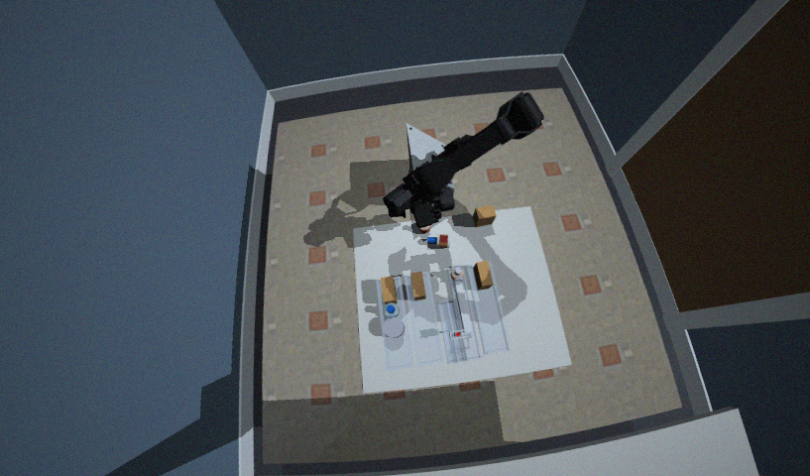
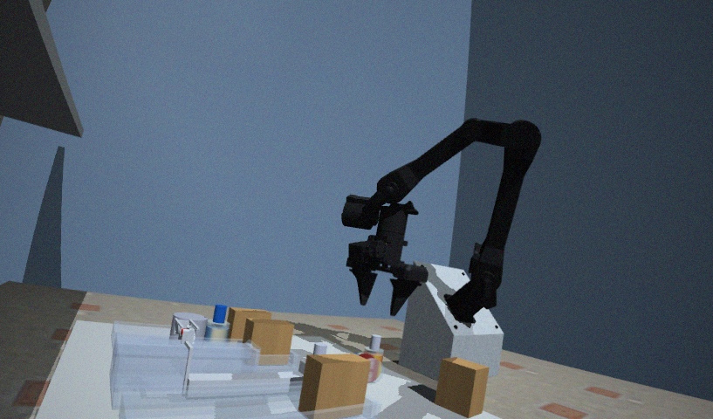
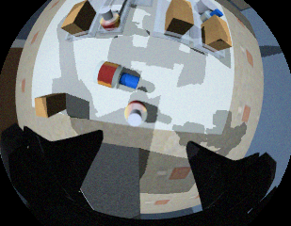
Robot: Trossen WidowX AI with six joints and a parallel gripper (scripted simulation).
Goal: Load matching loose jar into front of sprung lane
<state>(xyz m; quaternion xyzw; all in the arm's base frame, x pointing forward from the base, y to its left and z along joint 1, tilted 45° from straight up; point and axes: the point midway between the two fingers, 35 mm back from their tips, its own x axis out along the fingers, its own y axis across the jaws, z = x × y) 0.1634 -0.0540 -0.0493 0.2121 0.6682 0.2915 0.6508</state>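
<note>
Top view: the arm (image 1: 456, 159) covers most of the upright loose jar (image 1: 423, 226) at frame centre; the lane jar (image 1: 456, 273) and the red mark (image 1: 456, 334) at the lane's lower end are too small to read. Exterior view: a tan box (image 2: 332, 385) hides much of the white-capped jars behind it, and the clear lane walls (image 2: 157, 363) blur together, cut by the lower edge. Wrist view: the fingertips block the lower frame.
</note>
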